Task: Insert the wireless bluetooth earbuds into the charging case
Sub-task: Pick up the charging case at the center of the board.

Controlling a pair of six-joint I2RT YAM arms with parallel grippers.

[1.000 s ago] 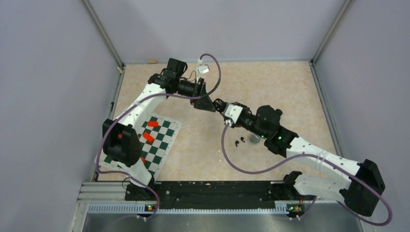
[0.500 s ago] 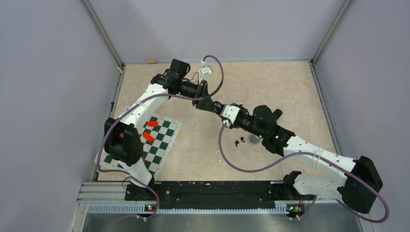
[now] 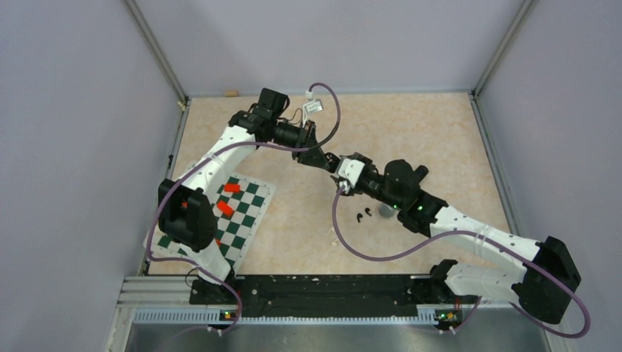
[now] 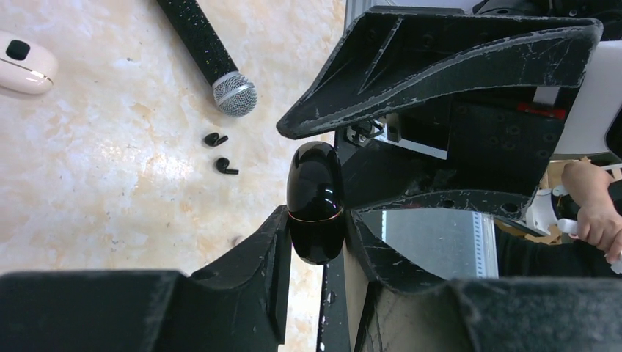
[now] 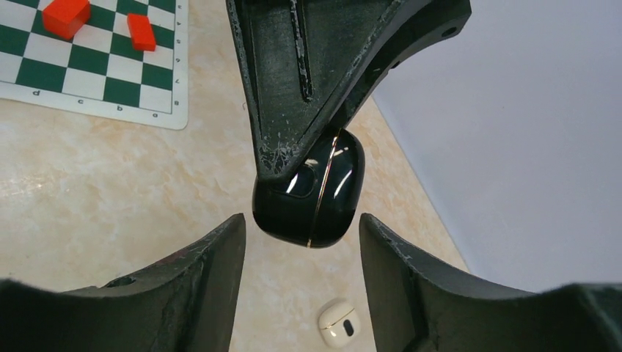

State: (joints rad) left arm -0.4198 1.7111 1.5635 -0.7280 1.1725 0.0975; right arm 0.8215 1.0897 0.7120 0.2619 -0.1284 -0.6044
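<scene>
A glossy black charging case (image 4: pixel 315 198) with a thin gold seam hangs in the air, my left gripper (image 4: pixel 317 227) shut on it. In the right wrist view the same case (image 5: pixel 308 198) sits between the fingers of my right gripper (image 5: pixel 301 224), which stand open with a gap on each side. The two grippers meet above the table's middle (image 3: pixel 334 166). Two black earbuds (image 4: pixel 215 138) (image 4: pixel 225 166) lie on the table beside the microphone head, also seen from above (image 3: pixel 362 215). Two white earbuds can be made out.
A closed white charging case (image 5: pixel 339 323) lies on the table below the grippers, also seen in the left wrist view (image 4: pixel 22 55). A black microphone (image 4: pixel 213 59) lies near the earbuds. A green-and-white chessboard (image 3: pixel 238 220) with red blocks (image 5: pixel 66 15) sits at the left.
My left gripper has closed on the black case, which the right gripper was holding. The right gripper's fingers have spread off it. Both arms have barely shifted.
</scene>
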